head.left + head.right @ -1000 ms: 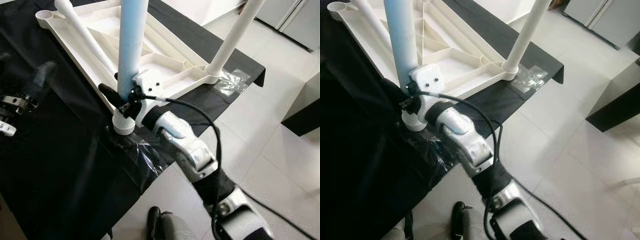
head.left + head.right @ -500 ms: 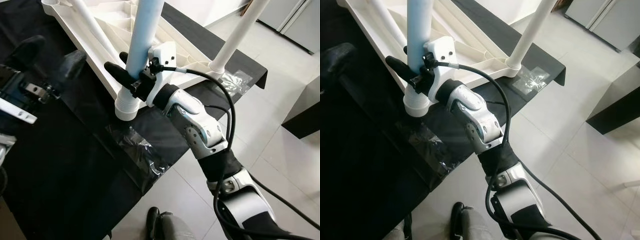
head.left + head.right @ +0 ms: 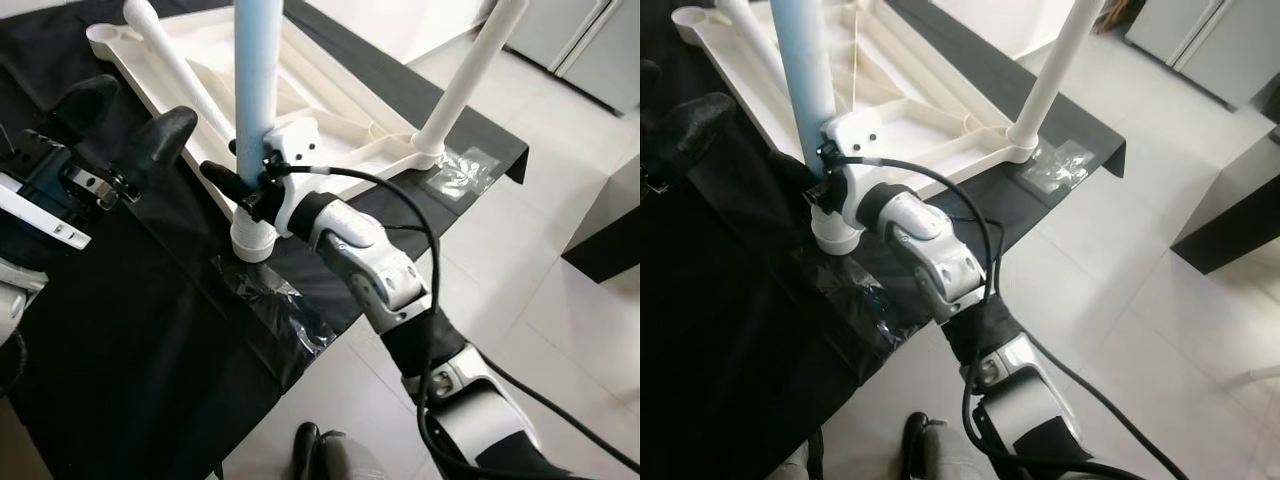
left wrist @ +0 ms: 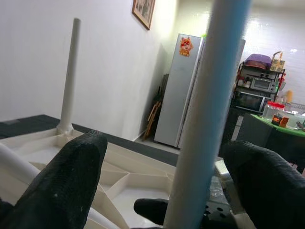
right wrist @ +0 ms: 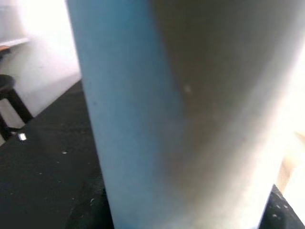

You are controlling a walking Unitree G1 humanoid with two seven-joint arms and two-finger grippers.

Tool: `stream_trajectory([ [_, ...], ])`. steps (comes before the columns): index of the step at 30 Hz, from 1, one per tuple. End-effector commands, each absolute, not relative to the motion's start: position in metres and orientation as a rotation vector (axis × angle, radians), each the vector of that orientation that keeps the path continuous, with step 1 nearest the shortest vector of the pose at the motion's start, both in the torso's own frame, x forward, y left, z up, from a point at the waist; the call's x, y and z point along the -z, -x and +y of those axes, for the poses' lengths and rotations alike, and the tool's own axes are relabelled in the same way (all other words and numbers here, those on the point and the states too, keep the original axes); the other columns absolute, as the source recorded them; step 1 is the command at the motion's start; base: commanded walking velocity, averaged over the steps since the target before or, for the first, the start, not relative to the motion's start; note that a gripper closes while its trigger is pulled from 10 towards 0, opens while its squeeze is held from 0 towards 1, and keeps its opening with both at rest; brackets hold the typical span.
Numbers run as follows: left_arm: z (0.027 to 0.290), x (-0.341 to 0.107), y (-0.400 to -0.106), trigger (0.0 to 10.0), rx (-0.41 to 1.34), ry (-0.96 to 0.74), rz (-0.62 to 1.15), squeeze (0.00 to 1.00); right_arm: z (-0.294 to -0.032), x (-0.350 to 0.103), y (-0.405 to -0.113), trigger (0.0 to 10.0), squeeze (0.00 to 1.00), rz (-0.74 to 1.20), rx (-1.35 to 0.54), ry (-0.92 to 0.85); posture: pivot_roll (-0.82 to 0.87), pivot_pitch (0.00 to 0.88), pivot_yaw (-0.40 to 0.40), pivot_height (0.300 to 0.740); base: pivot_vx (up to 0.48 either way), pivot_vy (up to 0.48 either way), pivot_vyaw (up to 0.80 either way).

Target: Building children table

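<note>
The left end effector (image 3: 115, 125) hovers with its fingers (image 4: 66, 181) spread wide, nothing in them, just left of the leg (image 3: 257, 90); the white tabletop (image 3: 330, 125) lies upside down on the black-draped bench (image 3: 120, 340), ribbed underside up; the pale blue-white leg stands upright in a near corner socket (image 3: 250, 240), top cut off; the right end effector (image 3: 245, 185) is clamped round the leg's base, one finger hidden behind it.
</note>
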State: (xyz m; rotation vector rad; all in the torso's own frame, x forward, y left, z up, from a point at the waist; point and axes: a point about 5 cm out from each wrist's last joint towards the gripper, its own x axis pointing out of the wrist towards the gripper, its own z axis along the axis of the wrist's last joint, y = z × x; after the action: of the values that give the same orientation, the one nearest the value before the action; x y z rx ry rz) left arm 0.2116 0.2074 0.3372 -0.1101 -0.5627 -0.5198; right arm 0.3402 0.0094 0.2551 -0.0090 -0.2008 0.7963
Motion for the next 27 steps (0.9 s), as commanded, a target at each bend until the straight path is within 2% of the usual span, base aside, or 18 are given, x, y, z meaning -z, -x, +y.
stream_trajectory([
  [1,0.195,-0.338,-0.206,10.0,0.632,0.086,-0.537,0.00,-0.006,-0.210,-0.352,10.0,0.00,0.019,-0.541,0.013,0.02,0.204,-0.137,0.740,0.000,0.000,0.00],
  [3,0.195,-0.338,-0.206,10.0,0.632,0.086,-0.537,0.00,-0.006,-0.210,-0.352,10.0,0.00,0.019,-0.541,0.013,0.02,0.204,-0.137,0.740,0.000,0.000,0.00],
  [5,0.189,-0.339,-0.205,10.0,0.717,0.076,-0.516,0.00,-0.001,-0.209,-0.349,10.0,0.00,0.014,-0.441,-0.027,0.02,0.207,-0.138,0.740,0.000,0.000,0.00],
  [14,0.174,-0.344,-0.209,10.0,0.832,0.038,-0.490,0.00,0.021,-0.196,-0.335,10.0,0.00,0.018,-0.464,-0.001,0.03,0.208,-0.139,0.740,0.000,0.000,0.00],
  [16,0.167,-0.348,-0.222,10.0,0.807,-0.010,-0.466,0.00,0.029,-0.193,-0.332,10.0,0.00,0.013,-0.495,0.019,0.03,0.205,-0.138,0.740,0.000,0.000,0.00],
  [21,0.164,-0.352,-0.242,10.0,0.716,-0.033,-0.430,0.00,0.029,-0.196,-0.333,10.0,0.00,-0.006,-0.493,0.038,0.02,0.204,-0.138,0.740,0.000,0.000,0.00],
  [27,0.149,-0.352,-0.264,10.0,0.736,0.051,-0.325,0.00,0.033,-0.197,-0.331,10.0,0.00,-0.013,-0.491,0.041,0.02,0.200,-0.139,0.740,0.000,0.000,0.00],
])
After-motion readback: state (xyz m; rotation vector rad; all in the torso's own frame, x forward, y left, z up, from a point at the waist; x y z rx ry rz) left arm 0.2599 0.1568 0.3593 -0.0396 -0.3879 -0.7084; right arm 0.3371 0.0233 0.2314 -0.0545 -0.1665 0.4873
